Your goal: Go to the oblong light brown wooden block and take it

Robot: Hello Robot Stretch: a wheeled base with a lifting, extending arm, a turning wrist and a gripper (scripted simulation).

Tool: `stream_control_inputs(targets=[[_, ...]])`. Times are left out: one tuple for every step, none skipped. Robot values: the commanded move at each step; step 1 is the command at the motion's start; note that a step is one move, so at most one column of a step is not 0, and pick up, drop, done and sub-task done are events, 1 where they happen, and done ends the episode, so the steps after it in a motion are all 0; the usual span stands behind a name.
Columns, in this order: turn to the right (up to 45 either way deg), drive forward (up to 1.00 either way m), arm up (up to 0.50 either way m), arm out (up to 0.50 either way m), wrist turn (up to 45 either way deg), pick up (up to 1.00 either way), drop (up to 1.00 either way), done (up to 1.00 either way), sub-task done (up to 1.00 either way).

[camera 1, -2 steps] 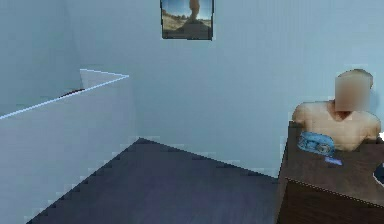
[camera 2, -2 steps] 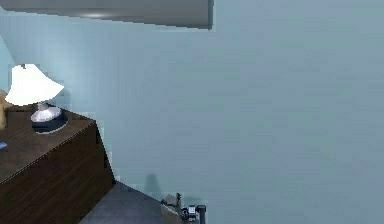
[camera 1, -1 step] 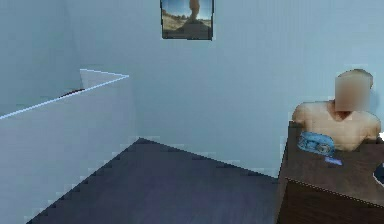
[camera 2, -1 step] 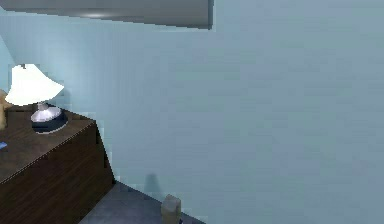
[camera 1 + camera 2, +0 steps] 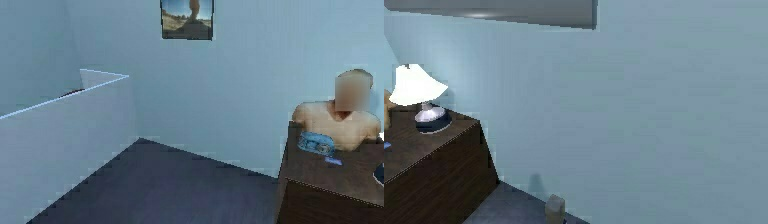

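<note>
How my gripper stands I cannot tell. In the arm side view, at six o'clock, a small light brown oblong thing (image 5: 555, 208) stands on the dark floor (image 5: 509, 212) against the pale wall. It is too small to show any wood grain, so it may be the block. At nine o'clock a dark wooden dresser (image 5: 429, 165), cut off by the edge, bears a lamp (image 5: 416, 85) with a white flared shade and a round grey foot.

In the forward view, at four o'clock, the same grained dresser carries a tan bust (image 5: 345, 105) and a small bluish thing (image 5: 318, 143) I cannot identify. At twelve o'clock hangs a framed picture (image 5: 187, 18), its top cropped. At nine o'clock stands a low white partition (image 5: 70, 115).
</note>
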Motion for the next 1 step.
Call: stream_control_inputs(targets=[[0.0, 0.0, 0.1, 0.0, 0.0, 0.0, 0.0, 0.0, 0.0]])
